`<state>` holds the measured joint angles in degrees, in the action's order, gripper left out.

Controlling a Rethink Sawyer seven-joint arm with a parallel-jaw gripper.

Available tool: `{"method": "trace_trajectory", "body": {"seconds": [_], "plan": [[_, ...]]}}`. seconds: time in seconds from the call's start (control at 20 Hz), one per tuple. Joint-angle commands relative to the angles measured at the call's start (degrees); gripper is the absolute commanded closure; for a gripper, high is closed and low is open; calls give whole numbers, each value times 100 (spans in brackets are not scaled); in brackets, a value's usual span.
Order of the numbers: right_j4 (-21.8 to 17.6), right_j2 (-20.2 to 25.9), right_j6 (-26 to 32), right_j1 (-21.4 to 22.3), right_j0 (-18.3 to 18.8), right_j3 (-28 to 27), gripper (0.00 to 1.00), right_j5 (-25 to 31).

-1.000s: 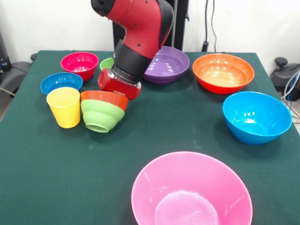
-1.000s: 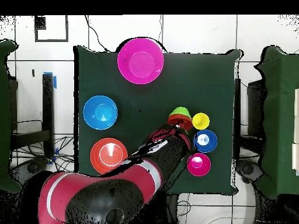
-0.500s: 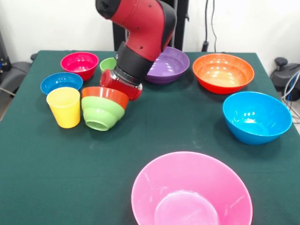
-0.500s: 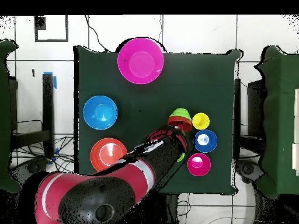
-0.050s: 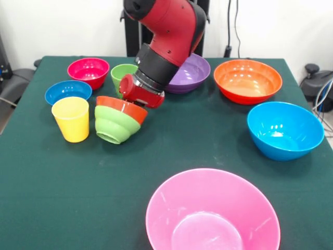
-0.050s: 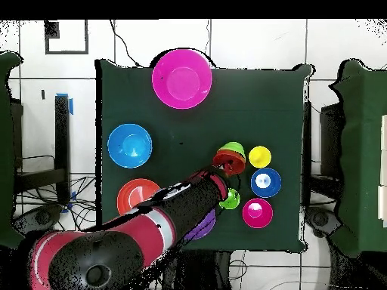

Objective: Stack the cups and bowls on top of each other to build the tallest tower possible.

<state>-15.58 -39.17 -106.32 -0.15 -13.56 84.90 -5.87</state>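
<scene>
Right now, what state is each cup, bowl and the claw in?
Small green bowl: the orange-red bowl nested in it, the pair tipped on its side.
Yellow cup: upright.
Green cup: upright.
Pink bowl, light blue bowl: upright, unstacked.
Claw: at the orange-red bowl's rim, hidden by the wrist.

Arm (image 5: 169, 31): glossy red shell w/ rounded, bulbous segments, then a wide black cylindrical band (image 5: 158, 65) near the wrist, ending in a red wrist block (image 5: 139, 91) w/ a thin silver ring where it meets the black. In the overhead view the arm (image 6: 151, 234) shows red w/ a pale grey/white stripe around one link, black sections either side, and a big round dark joint cap (image 6: 94, 276) at the base end.
</scene>
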Motion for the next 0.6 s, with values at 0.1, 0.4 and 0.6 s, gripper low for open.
{"method": "trace_trajectory", "body": {"seconds": [0.1, 0.4, 0.6], "plan": [[-10, -20, -476, -162, -228, -300, 100, -86], [49, -657, -420, -365, -508, -503, 100, -236], [65, -969, -397, -352, -586, -628, 100, -339]]}}
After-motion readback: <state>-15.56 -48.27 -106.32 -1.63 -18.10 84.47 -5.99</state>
